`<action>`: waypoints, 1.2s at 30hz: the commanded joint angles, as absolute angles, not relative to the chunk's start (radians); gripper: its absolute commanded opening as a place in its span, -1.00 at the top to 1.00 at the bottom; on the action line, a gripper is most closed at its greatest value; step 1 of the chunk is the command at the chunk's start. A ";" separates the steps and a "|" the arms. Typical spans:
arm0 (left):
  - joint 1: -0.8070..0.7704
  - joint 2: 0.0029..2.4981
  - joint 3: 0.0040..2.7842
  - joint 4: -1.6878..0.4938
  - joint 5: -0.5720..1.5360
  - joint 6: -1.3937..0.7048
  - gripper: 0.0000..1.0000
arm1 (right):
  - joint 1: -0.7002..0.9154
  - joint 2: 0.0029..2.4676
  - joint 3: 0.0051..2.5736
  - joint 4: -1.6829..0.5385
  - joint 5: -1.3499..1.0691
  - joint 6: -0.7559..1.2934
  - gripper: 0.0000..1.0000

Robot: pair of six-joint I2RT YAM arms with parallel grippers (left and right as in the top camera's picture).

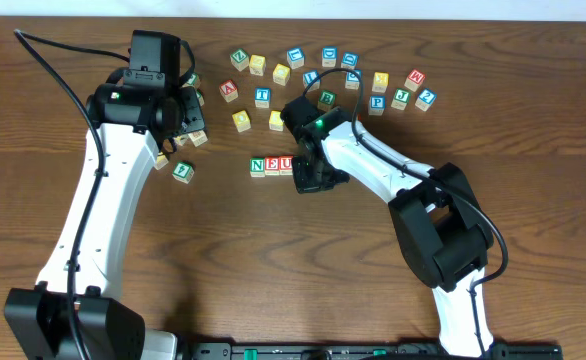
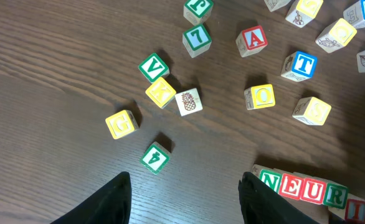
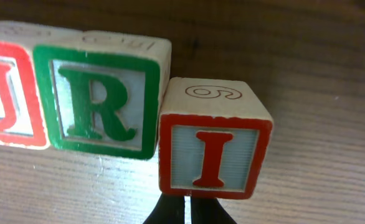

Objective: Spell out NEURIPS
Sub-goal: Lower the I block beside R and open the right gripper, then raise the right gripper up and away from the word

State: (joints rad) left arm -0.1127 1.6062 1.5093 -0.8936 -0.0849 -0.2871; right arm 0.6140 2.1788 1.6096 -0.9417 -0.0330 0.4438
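Observation:
A row of cubes reads green N (image 1: 258, 166), red E (image 1: 272, 165), red U (image 1: 286, 164). In the right wrist view the green R (image 3: 98, 102) follows the U (image 3: 5, 93), and the red I (image 3: 213, 146) sits just right of the R, set slightly nearer to me. My right gripper (image 3: 187, 213) is shut with nothing between its fingers, its tips against the I's near face. In the overhead view it (image 1: 308, 178) covers the R and I. The blue P (image 1: 377, 102) lies among the loose cubes. My left gripper (image 2: 185, 199) hangs open over loose cubes, left of the row's N (image 2: 270, 182).
Loose letter cubes are scattered along the back (image 1: 323, 75), from the left arm to the right. Near the left gripper lie a green 4 (image 2: 155, 156), a yellow G (image 2: 121, 124), a pineapple cube (image 2: 189, 101) and a green V (image 2: 152, 66).

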 commanded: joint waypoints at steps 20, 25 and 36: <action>-0.108 1.588 1.509 -0.896 -0.098 -0.281 -0.10 | 0.617 2.136 1.610 -0.899 0.004 0.455 0.98; -0.108 1.588 1.509 -0.896 -0.098 -0.281 -0.10 | 0.602 2.049 1.621 -0.919 0.004 0.455 0.98; -0.108 1.588 1.509 -0.892 -0.098 -0.281 -0.10 | 0.496 1.857 1.621 -0.901 0.024 0.448 0.91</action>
